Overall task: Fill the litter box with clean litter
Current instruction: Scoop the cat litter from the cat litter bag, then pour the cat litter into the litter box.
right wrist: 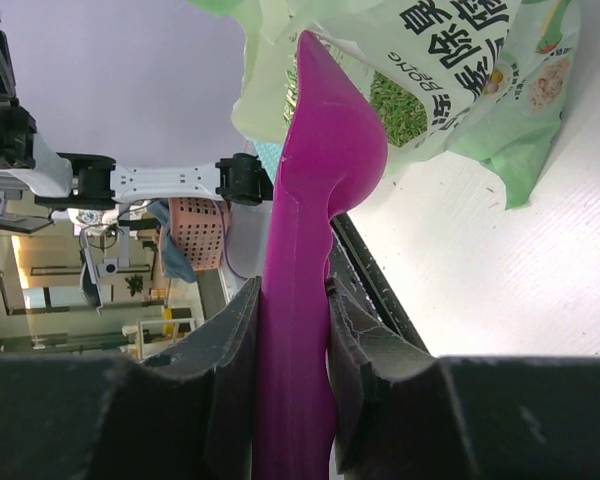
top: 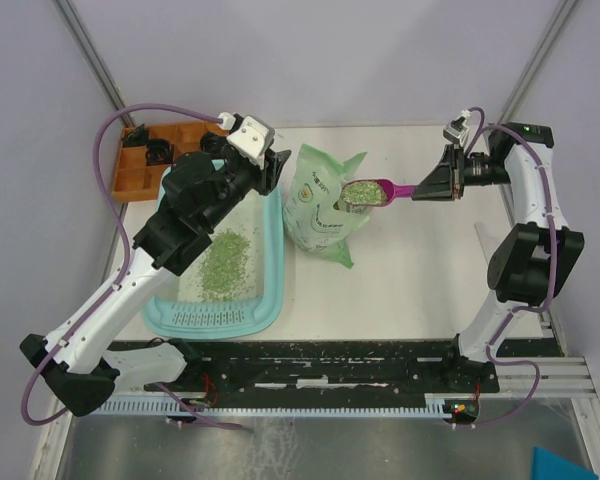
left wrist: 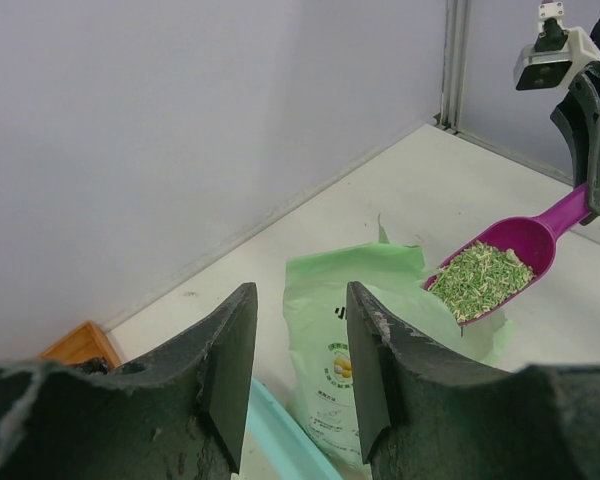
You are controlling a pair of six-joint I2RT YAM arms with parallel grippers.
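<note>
White worktop [top: 420,270] carried the large light-teal rectangular plastic litter box [top: 276,270] near its left edge, with loose green clean litter [top: 223,262] inside. Above the adjacent pale green printed bag [top: 320,225], the right gripper [top: 422,190] clamped a loaded magenta plastic scoop [top: 372,192]. The left gripper [top: 272,168] hung parted and empty.

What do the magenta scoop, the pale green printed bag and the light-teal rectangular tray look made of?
Magenta scoop: hard moulded plastic, smooth with a slight sheen; one uniform piece, evenly coloured.
Pale green printed bag: thin flexible film, probably plastic; creased sides, crumpled open top, glossy print.
Light-teal rectangular tray: rigid moulded plastic, fairly matt; rounded corners, raised rim, perforated strip at one end.
</note>
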